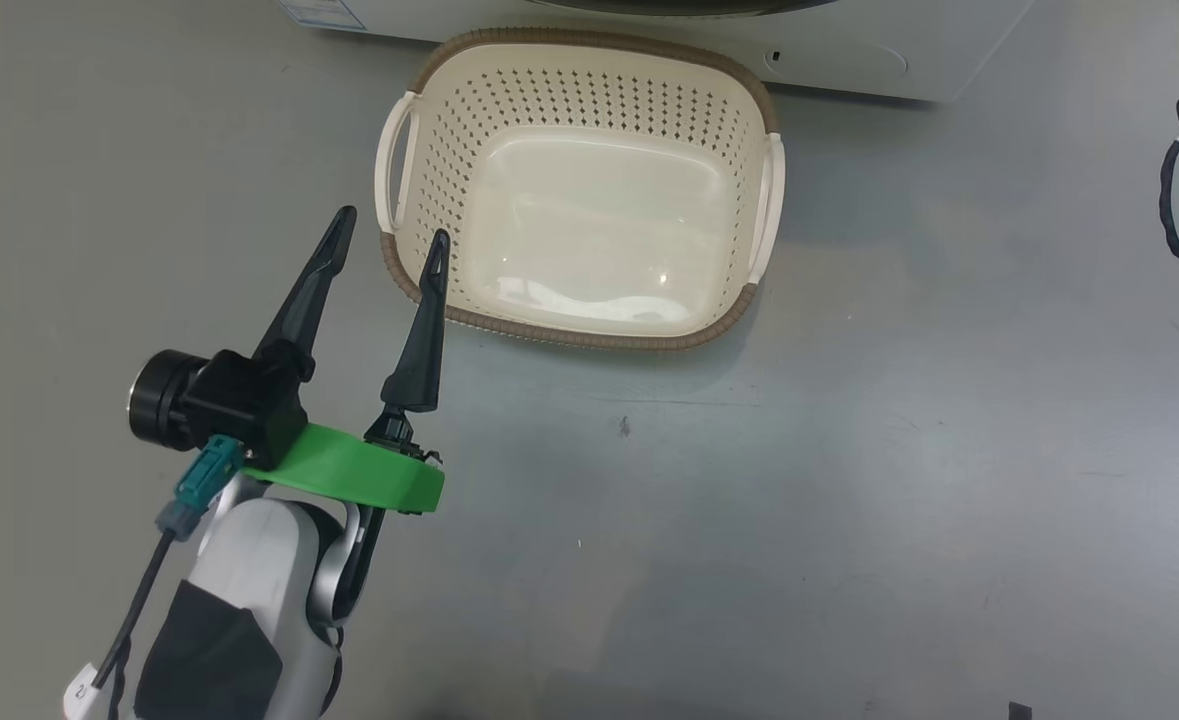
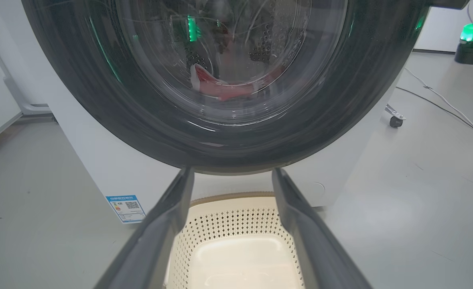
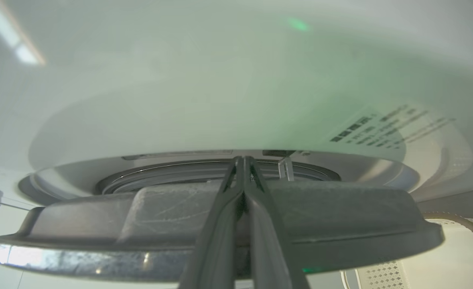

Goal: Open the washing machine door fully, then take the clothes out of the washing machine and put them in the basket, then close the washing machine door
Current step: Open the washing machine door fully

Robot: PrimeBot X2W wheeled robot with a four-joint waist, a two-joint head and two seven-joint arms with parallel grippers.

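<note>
Left gripper (image 1: 394, 228) hung over the grey floor (image 1: 849, 450) just beside the basket's near-left corner, fingers apart, nothing between them. Basket (image 1: 569, 100) stood empty, close against the washing machine (image 1: 849, 55). Through the glass of the washing machine door (image 2: 100, 100) the red clothes (image 2: 224, 90) lay inside the drum. Right gripper (image 3: 242, 160) had its fingers pressed together, laid across the door's grey inner edge, tips at the gap by the white front. Whether they pinched anything: cannot tell.
</note>
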